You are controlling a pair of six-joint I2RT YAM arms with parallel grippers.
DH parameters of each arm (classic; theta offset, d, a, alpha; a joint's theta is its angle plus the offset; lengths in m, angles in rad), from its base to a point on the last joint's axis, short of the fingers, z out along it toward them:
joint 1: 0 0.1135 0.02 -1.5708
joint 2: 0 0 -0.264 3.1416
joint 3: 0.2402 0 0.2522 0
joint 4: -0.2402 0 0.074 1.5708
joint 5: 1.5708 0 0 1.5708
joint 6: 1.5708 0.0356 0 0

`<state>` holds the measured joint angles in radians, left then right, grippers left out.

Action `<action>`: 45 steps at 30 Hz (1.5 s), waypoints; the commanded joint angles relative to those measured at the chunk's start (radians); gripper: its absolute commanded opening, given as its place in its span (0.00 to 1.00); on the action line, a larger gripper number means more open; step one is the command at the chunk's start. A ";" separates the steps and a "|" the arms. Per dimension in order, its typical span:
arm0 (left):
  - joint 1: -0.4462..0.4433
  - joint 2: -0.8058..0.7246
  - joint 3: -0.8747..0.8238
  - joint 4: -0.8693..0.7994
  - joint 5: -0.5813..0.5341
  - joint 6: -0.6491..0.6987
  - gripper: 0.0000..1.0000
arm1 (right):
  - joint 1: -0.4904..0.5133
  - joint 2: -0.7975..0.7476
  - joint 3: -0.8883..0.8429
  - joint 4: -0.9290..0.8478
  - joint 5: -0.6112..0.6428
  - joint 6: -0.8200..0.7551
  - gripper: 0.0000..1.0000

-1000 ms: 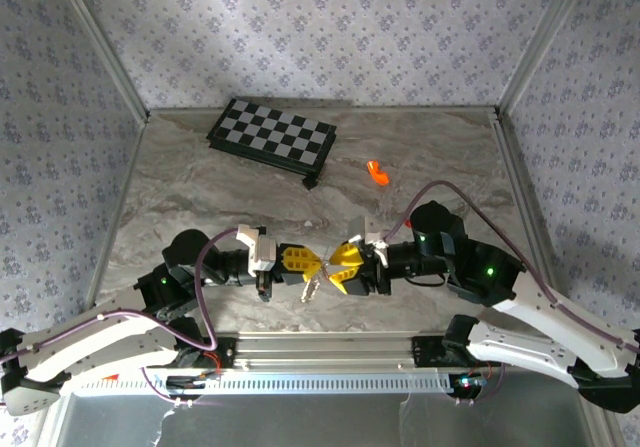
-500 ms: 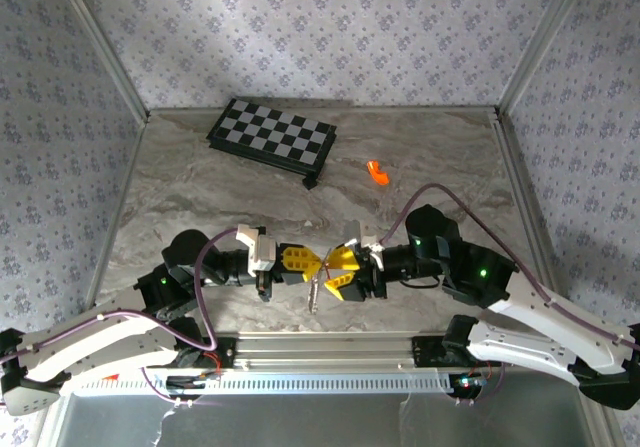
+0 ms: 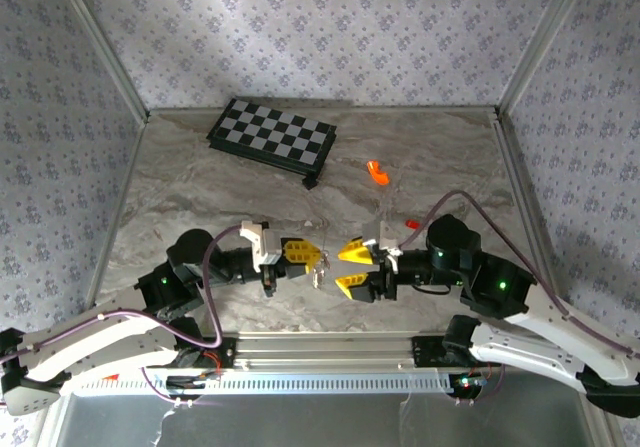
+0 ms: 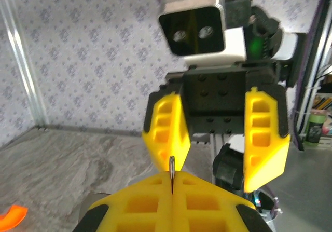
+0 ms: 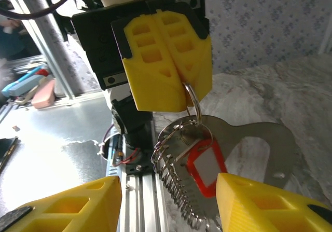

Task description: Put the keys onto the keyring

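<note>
My left gripper (image 3: pixel 312 257) is shut on the keyring (image 5: pixel 191 100), pinching the small silver loop (image 4: pixel 171 165) between its yellow fingers (image 5: pixel 168 60). Below the loop hang a red key tag with a pale centre (image 5: pixel 206 167), a silvery coiled chain (image 5: pixel 177 186) and a flat silver metal piece (image 5: pixel 262 141). My right gripper (image 3: pixel 351 268) faces it from the right, a short gap away, open with nothing between its fingers (image 5: pixel 264 206). In the left wrist view those jaws stand wide apart. A small red thing (image 3: pixel 411 224) lies on the table beside the right arm.
A black-and-white chequered board (image 3: pixel 272 137) lies at the back left. A bright orange piece (image 3: pixel 377 172) sits on the marble table (image 3: pixel 200 197) behind the grippers. Aluminium rails (image 3: pixel 330 347) run along the near edge, and patterned walls enclose three sides.
The right gripper has opened wider and drawn back to the right, off the keyring. The left gripper, still shut on the ring, has shifted slightly.
</note>
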<state>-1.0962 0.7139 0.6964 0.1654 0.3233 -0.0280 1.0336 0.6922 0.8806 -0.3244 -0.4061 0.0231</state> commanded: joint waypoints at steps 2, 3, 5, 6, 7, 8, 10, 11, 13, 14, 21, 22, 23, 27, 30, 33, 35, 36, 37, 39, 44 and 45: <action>-0.006 0.031 0.022 -0.112 -0.127 0.013 0.00 | -0.032 -0.044 -0.006 -0.063 0.104 0.015 0.56; -0.007 0.038 0.022 -0.137 -0.153 0.010 0.00 | -0.040 -0.049 -0.009 -0.066 0.113 0.019 0.59; -0.006 0.054 0.019 -0.187 -0.206 -0.003 0.00 | -0.057 -0.056 -0.014 -0.073 0.125 0.024 0.65; -0.007 0.061 0.017 -0.207 -0.228 -0.006 0.00 | -0.064 -0.054 -0.017 -0.074 0.132 0.023 0.67; -0.006 0.069 0.015 -0.231 -0.254 -0.012 0.00 | -0.069 -0.053 -0.022 -0.076 0.139 0.023 0.69; -0.007 0.078 0.012 -0.252 -0.279 -0.020 0.00 | -0.076 -0.050 -0.028 -0.077 0.141 0.024 0.71; -0.005 0.094 0.008 -0.286 -0.320 -0.031 0.00 | -0.089 -0.039 -0.035 -0.082 0.142 0.023 0.73; -0.005 0.107 0.008 -0.304 -0.338 -0.036 0.00 | -0.096 -0.034 -0.039 -0.083 0.141 0.023 0.74; -0.006 0.130 0.010 -0.337 -0.367 -0.042 0.00 | -0.105 -0.031 -0.045 -0.079 0.138 0.023 0.76; -0.006 0.146 0.014 -0.353 -0.382 -0.044 0.00 | -0.110 -0.032 -0.049 -0.075 0.134 0.023 0.78; -0.005 0.264 0.046 -0.406 -0.461 -0.047 0.00 | -0.155 -0.039 -0.074 -0.067 0.118 0.032 0.81; -0.005 0.287 0.055 -0.406 -0.472 -0.046 0.00 | -0.162 -0.042 -0.078 -0.068 0.116 0.035 0.81; -0.004 0.312 0.063 -0.404 -0.478 -0.044 0.00 | -0.171 -0.047 -0.081 -0.066 0.112 0.038 0.81; 0.003 0.406 0.091 -0.368 -0.468 -0.043 0.00 | -0.203 -0.075 -0.094 -0.066 0.109 0.050 0.81; 0.025 0.476 0.104 -0.309 -0.432 -0.054 0.00 | -0.232 -0.094 -0.103 -0.069 0.099 0.060 0.82; 0.076 0.558 0.116 -0.245 -0.374 -0.089 0.00 | -0.258 -0.106 -0.110 -0.071 0.081 0.070 0.82; 0.118 0.616 0.125 -0.197 -0.324 -0.114 0.00 | -0.271 -0.113 -0.115 -0.070 0.076 0.075 0.82; 0.132 0.644 0.131 -0.181 -0.313 -0.120 0.00 | -0.275 -0.116 -0.119 -0.070 0.075 0.076 0.82; 0.141 0.674 0.142 -0.167 -0.301 -0.120 0.00 | -0.282 -0.118 -0.120 -0.070 0.071 0.077 0.82; 0.149 0.729 0.165 -0.157 -0.300 -0.112 0.00 | -0.291 -0.122 -0.121 -0.073 0.063 0.079 0.82; 0.171 0.863 0.209 -0.137 -0.266 -0.131 0.00 | -0.318 -0.126 -0.121 -0.074 0.049 0.081 0.83; 0.175 0.879 0.212 -0.132 -0.260 -0.137 0.00 | -0.323 -0.125 -0.124 -0.071 0.045 0.082 0.83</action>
<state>-0.9344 1.5635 0.8692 -0.0174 0.0162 -0.1360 0.7238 0.5762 0.7635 -0.3901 -0.3328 0.0898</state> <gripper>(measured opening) 0.047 0.831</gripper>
